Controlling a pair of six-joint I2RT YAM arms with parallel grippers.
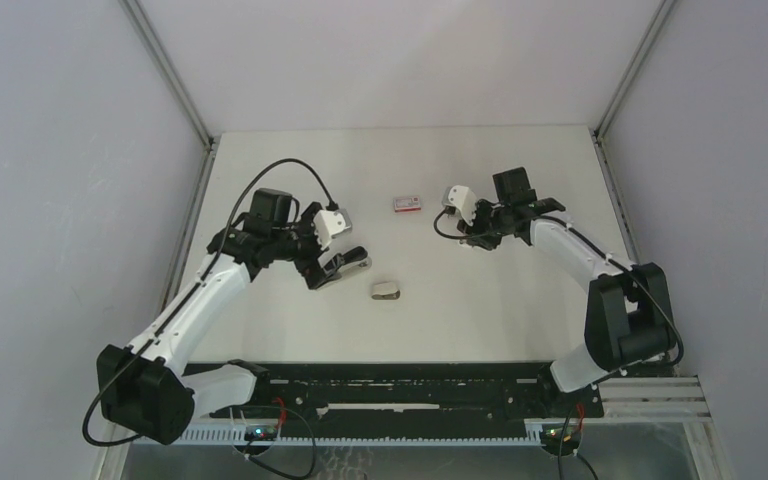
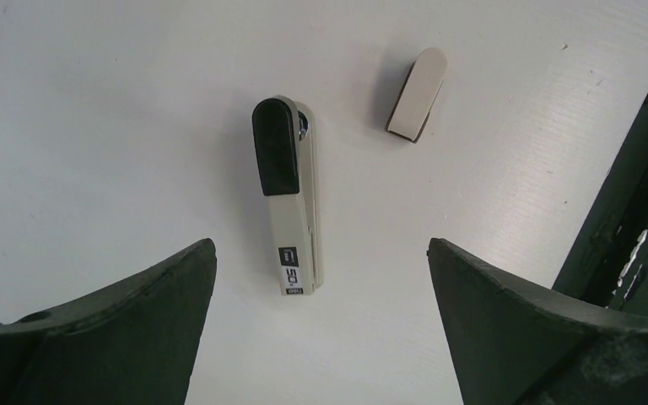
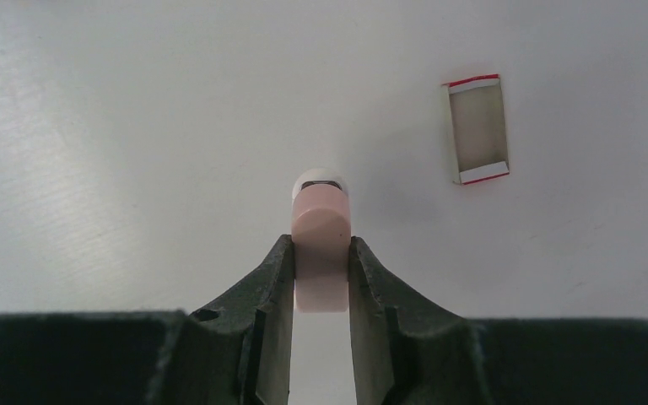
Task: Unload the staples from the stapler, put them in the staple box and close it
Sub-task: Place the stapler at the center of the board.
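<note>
Staples: no tiny grey metal staples show loose on the white counter [image 1: 500, 320] in any view. I judge they sit hidden inside a stapler's magazine.
Stapler in hand: a small pale-pink plastic stapler [image 3: 321, 221] over the right side of the counter. Its nose points away from the wrist and shows a white rim with a dark slot. It is lifted off the counter.
Right end effector [image 3: 321, 246]: closed to a narrow gap on the pink stapler's two flanks, with the pads pressing its body just behind the nose.
Left end effector [image 2: 321, 249]: fingers spread as wide as they go and holding nothing. It hovers over a long beige stapler with a black top [image 2: 289, 198] that lies flat on the counter.
Nearby: a short beige mini stapler [image 2: 418, 93] lies near the long one, apart from it. A red-and-white little cardboard box [image 3: 478, 129] lies well apart from the pink stapler, and its tray looks empty.
How the staples will handle: very light, and probably stiff as a strip yet prone to snapping into pieces. Thin and slick, they would be hard to pinch off a flat counter, so tipping or sliding them out looks safer.
Where to hold: the stapler's smooth, hard shell may twist in a pinch. Gripping mid-body by the flanks should leave the lid free to hinge open.
</note>
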